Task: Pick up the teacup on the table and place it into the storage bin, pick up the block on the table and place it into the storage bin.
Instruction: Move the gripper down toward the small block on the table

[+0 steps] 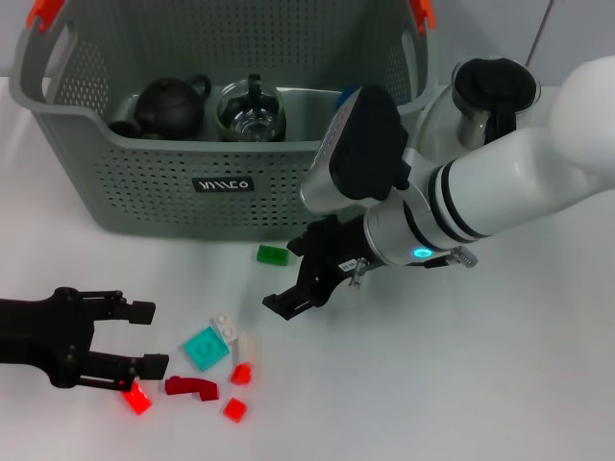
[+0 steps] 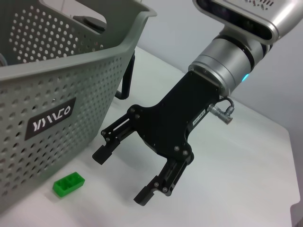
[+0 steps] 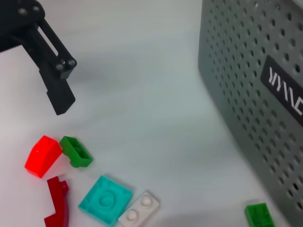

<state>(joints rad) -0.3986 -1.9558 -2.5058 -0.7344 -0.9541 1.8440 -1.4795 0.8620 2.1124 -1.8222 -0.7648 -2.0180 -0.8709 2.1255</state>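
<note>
The right gripper (image 1: 306, 280) hangs just above the table (image 1: 461, 384) in front of the storage bin (image 1: 144, 197), its two black fingers spread wide with nothing between them. From the left wrist view the same gripper (image 2: 124, 174) shows clearly: both fingertips point down toward the white surface, and the gap between them is bare table. A small green block (image 1: 272, 254) lies just beside those fingers, on the bin's side of them, close to the foot of the bin's front wall and a little off from its black label (image 1: 223, 184). It is near the jaws but not between them, and nothing touches it.

The left gripper (image 1: 146, 336) is low at the near left of the table, also open wide, its fingers reaching toward a loose scatter of pieces. A bright red block (image 1: 136, 399) sits right at its lower fingertip; whether they touch I cannot tell. Further along lie a dark red curved piece (image 1: 192, 387), a teal square plate (image 1: 206, 348), a white two-stud piece (image 1: 226, 328), and two more small red blocks (image 1: 241, 374) and (image 1: 234, 410). The right wrist view also shows a second green block (image 3: 76, 151) tucked against a red one.

Inside the bin sit a dark teapot (image 1: 171, 106) and a glass teacup (image 1: 250, 110) side by side. A glass pitcher (image 1: 490, 96) with a black handle stands behind the right arm, outside the bin.
</note>
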